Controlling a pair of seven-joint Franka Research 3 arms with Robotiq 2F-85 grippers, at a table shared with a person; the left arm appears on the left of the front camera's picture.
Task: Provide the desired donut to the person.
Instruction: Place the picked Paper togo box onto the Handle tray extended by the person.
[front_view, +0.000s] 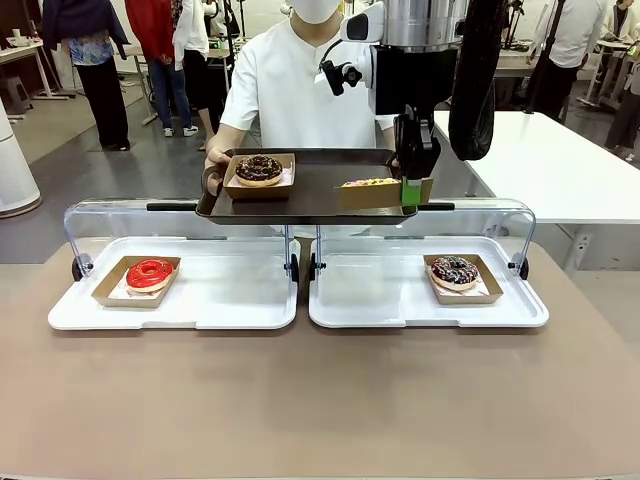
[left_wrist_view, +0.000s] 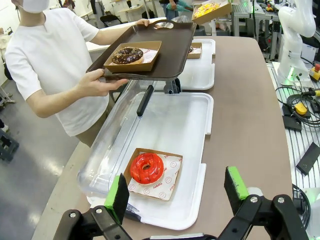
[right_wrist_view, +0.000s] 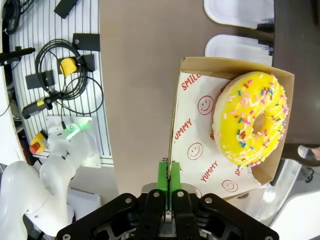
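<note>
Beyond the brown counter (front_view: 320, 400) the person (front_view: 300, 90) holds a dark tray (front_view: 310, 195) above the clear covers, and the right gripper (front_view: 412, 190), jaws pressed together on the wall of the yellow sprinkled donut's box (front_view: 372, 192), holds it at the tray's right end; to do this well, I judge it should set the box flat and fully onto the tray before letting go. From the right wrist, the yellow donut (right_wrist_view: 251, 120) and pinched cardboard edge read clearly, whereas the left wrist view shows the left gripper (left_wrist_view: 177, 192) with jaws spread well back from the red donut (left_wrist_view: 147, 168).

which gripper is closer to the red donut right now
Left. The left gripper hangs open well back from the red donut; the right gripper is far across, shut on the yellow donut's box at the person's tray.
</note>
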